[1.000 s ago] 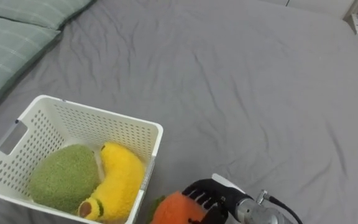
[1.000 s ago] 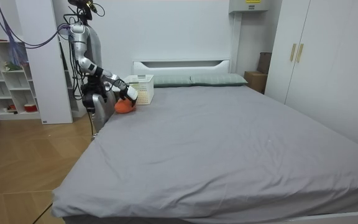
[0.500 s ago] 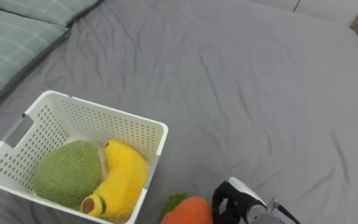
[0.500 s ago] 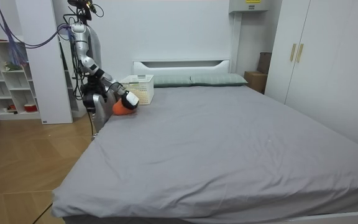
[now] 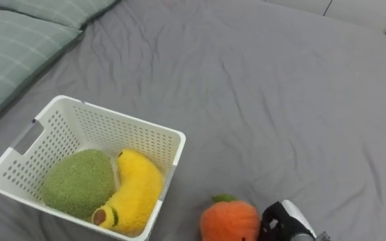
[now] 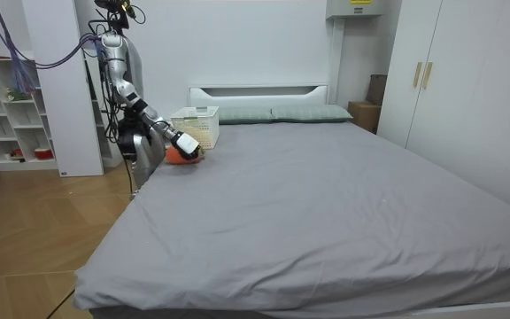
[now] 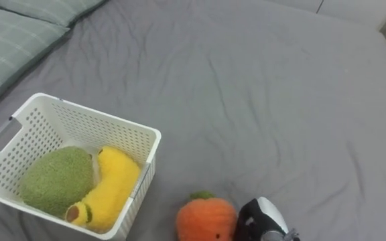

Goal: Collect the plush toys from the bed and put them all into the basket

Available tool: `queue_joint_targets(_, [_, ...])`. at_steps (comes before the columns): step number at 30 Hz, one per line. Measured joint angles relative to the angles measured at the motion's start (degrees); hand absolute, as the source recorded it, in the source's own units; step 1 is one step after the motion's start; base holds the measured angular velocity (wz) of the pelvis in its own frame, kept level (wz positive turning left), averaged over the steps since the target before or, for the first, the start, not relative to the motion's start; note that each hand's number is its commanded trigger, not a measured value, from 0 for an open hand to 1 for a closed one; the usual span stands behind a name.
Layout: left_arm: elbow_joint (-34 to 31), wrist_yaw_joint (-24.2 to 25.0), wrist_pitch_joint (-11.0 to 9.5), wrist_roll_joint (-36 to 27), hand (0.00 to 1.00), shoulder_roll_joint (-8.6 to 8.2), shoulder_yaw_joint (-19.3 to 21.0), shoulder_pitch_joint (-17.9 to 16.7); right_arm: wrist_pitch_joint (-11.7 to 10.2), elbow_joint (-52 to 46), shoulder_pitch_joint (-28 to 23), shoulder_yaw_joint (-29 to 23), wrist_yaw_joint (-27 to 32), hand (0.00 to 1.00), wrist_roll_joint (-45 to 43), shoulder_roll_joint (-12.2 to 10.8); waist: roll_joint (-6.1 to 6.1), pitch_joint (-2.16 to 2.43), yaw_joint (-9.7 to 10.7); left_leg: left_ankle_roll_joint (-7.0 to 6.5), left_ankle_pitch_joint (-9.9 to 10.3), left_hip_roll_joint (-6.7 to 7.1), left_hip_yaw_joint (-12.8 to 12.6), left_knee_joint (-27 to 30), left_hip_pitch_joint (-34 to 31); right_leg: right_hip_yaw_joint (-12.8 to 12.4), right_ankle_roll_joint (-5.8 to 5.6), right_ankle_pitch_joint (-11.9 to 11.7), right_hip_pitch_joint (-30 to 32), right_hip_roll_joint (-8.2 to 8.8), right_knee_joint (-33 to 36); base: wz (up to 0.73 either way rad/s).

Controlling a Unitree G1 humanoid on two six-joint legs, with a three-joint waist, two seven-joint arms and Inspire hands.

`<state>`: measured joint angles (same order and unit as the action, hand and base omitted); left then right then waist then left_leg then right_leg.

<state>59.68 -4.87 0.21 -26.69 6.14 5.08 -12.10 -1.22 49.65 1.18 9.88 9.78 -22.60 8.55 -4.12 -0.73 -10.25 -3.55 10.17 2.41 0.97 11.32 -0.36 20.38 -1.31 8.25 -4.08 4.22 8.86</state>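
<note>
A white slatted basket sits on the grey bed at the lower left. It holds a green round plush and a yellow banana plush. Just right of the basket, at the bottom edge, lies an orange round plush with a green top. My right hand presses against its right side with fingers curled onto it. In the room view I stand at the bed's side by the basket, with the right hand low over the orange plush.
Green checked pillows lie at the upper left, along the head of the bed. The wide grey sheet stretches away to the right and beyond the basket. A white shelf unit stands behind me.
The right hand's fingers, spread over the orange plush a second ago, have curled shut on it. Hand and plush sit lower and further right. The eye view has shifted.
</note>
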Motion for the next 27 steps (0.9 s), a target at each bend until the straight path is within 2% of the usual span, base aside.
queue_joint_targets(3, [-0.1,0.5,-0.5,1.6,0.00,0.18,1.7,-0.1,0.0,-6.1,-0.1,-2.3,1.2,1.00,1.2,0.1,0.15,0.00,0.7,-0.02,0.0,0.01,-0.2,0.0,0.6,-0.5,-0.01,0.0,-0.4,0.04,0.1,-0.04])
queue_joint_targets(7, [-0.1,0.5,-0.7,1.5,0.00,0.68,1.5,0.2,-0.5,-17.6,-0.2,-2.3,1.9,1.00,3.5,0.6,0.31,0.01,2.3,-0.06,0.0,-0.08,-0.7,-0.3,1.6,-1.8,-0.07,0.0,-1.0,-0.21,0.0,-0.10])
queue_joint_targets(9, [0.0,0.5,-0.8,1.5,0.00,0.84,1.5,0.5,-1.6,-21.0,-0.2,-2.3,2.3,1.00,4.6,0.6,0.42,0.40,2.6,-0.07,0.0,-0.13,-1.2,-0.8,2.4,-2.3,-0.07,0.0,-1.3,-0.25,0.0,-0.13])
queue_joint_targets(12, [0.0,0.6,-0.8,1.5,0.00,1.03,1.6,0.5,-1.1,-25.4,-0.2,-2.4,2.3,1.00,4.3,0.8,0.08,0.58,2.6,-0.08,0.0,-0.31,-2.3,-1.4,2.8,-3.2,-0.08,0.0,-0.9,-0.32,0.2,-0.18])
queue_joint_targets(16, [0.2,0.8,-0.7,1.4,0.00,1.04,1.6,0.8,-0.8,-32.4,-0.3,-2.3,1.8,1.00,4.4,2.3,0.01,0.59,3.0,-0.08,0.0,-0.57,-3.5,-1.7,2.5,-3.6,-0.07,-0.1,0.3,-0.31,0.9,-0.14])
queue_joint_targets(18, [0.2,0.9,-0.5,1.4,0.00,1.00,1.8,1.1,0.6,-38.2,-0.3,-2.3,0.9,1.00,4.2,3.4,0.01,0.55,2.9,-0.08,0.0,-0.64,-4.1,-1.8,2.6,-4.1,-0.07,-0.1,0.5,-0.39,0.9,-0.10])
queue_joint_targets(22, [0.2,0.9,-0.5,1.5,0.00,1.00,1.8,1.8,0.7,-44.8,-0.1,-2.3,0.4,1.00,4.4,4.1,-0.09,0.55,3.1,-0.08,0.0,-0.69,-4.2,-2.0,3.0,-4.5,-0.07,-0.1,0.5,-0.45,0.9,-0.05])
queue_joint_targets(23, [0.2,0.9,-0.5,1.6,0.00,1.01,1.9,1.9,0.9,-45.8,-0.1,-2.3,0.1,1.00,4.3,4.2,-0.16,0.57,2.6,-0.08,0.0,-0.69,-4.4,-2.1,3.1,-4.6,-0.08,0.0,0.3,-0.46,0.9,0.00])
queue_joint_targets(27, [0.1,0.9,-0.4,1.6,0.00,1.19,1.9,2.5,1.8,-48.6,0.6,-2.2,-2.3,1.00,4.2,5.1,-0.97,0.21,2.1,-0.08,0.0,-0.71,-4.1,-2.2,3.0,-4.7,-0.07,0.0,0.3,-0.47,0.9,0.00])
